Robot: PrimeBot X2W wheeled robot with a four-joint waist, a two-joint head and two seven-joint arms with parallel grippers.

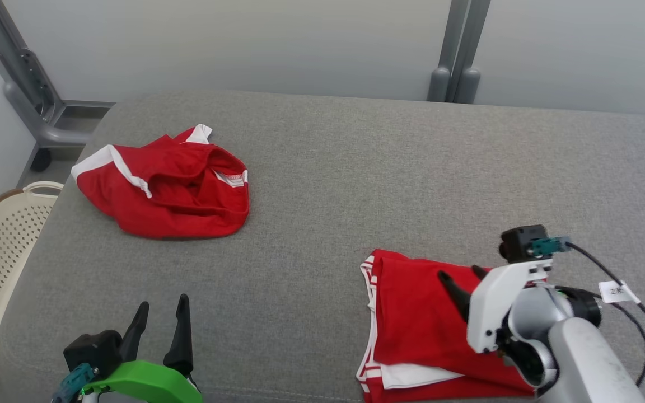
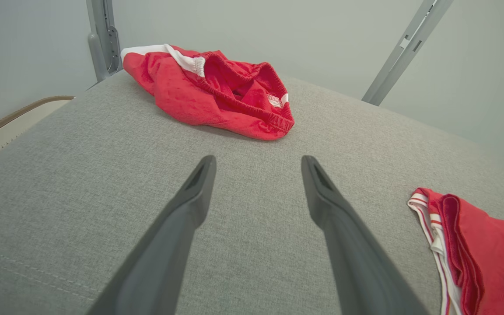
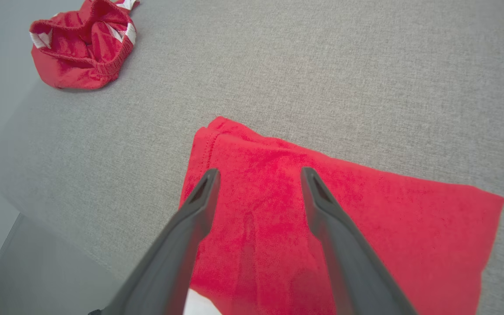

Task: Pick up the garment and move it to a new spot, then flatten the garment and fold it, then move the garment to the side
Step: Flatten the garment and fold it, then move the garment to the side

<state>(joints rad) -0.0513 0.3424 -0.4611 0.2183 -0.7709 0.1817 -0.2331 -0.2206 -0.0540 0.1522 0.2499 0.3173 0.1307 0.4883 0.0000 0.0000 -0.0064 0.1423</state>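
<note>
In the lower right of the head view, a folded red garment point(image 1: 412, 313) with white trim lies flat on the grey cloth-covered bench point(image 1: 356, 168), and the right claw point(image 1: 458, 273) hangs directly over it. In the right wrist view its two dark fingers point(image 3: 199, 205) stand wide apart with the red cloth point(image 3: 387, 218) spread behind them, gripping nothing. A second red garment point(image 1: 171, 196), crumpled with its waistband gaping, sits in the upper left of the head view, well apart from both claws. The left claw point(image 1: 163, 301) is at the lower left, spread wide above bare bench, pointing toward the crumpled garment point(image 2: 217, 96). A cream perforated basket point(image 1: 3, 246) stands beside the bench's left edge.
</note>
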